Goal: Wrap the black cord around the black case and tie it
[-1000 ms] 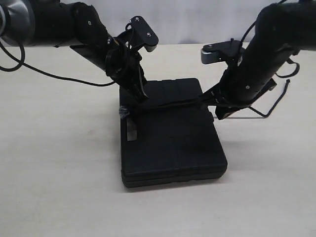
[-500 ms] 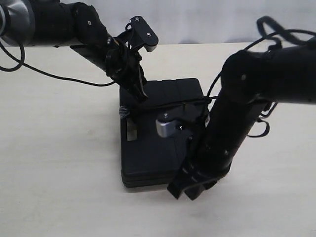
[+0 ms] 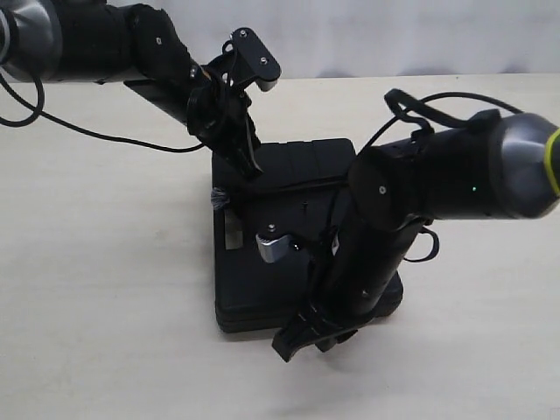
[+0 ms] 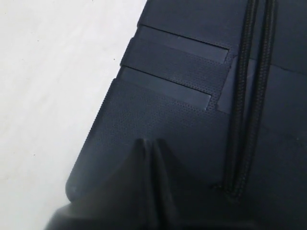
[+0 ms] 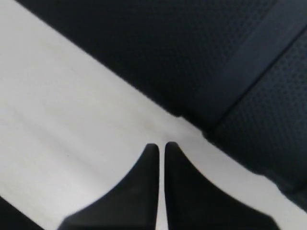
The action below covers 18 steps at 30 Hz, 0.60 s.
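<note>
1. Flat rectangular black plastic case [image 3: 262,289] lies on the pale table [image 3: 105,289]. Long axis approx. 12–6 in ext. view.
2. Thin black braided cord [image 4: 240,96] crosses the far part of the lid, axis approx. 9–3. Frayed greyish knot [image 3: 219,199] sits at the case's 9 o'clock edge.
3. Left claw [image 3: 248,166]: tips together, above the lid at approx. 11 o'clock, just beside the cord. Cord is not pinched.
4. Right claw [image 5: 159,146]: tips together, nothing between them. It is over the table just off the case's 6 o'clock edge, so the cord lies toward 12 from it, well apart.
5. Judgement: left claw is nearer the cord. Right claw must travel toward 12 to take a strand.
6. Views: left wrist view shows two strands side by side, where ext. view shows barely a line. Right wrist view shows the claw clear of the case edge, which the arm hides in ext. view.
</note>
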Each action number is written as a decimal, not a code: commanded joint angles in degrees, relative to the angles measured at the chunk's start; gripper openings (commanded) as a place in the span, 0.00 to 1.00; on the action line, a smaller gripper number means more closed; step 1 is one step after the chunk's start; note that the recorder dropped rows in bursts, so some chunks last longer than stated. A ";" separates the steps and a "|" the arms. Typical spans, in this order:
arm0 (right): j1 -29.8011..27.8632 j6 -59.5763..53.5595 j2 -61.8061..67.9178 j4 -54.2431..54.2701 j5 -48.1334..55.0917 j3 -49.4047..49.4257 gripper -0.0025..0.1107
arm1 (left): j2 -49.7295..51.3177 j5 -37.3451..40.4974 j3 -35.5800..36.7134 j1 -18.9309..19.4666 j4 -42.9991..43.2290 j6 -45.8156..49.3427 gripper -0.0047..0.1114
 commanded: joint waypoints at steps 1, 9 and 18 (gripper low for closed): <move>0.00 1.22 1.93 -1.07 -3.91 0.25 0.06 | -0.38 -1.44 0.03 0.06 -0.65 -0.11 0.04; 0.00 2.29 3.06 -0.28 -12.25 0.25 0.06 | -0.38 -1.44 0.03 0.06 -0.65 -0.11 0.04; 0.00 2.58 3.06 -0.28 -13.33 0.14 0.06 | -0.38 -1.59 0.03 0.06 -0.65 -0.11 0.04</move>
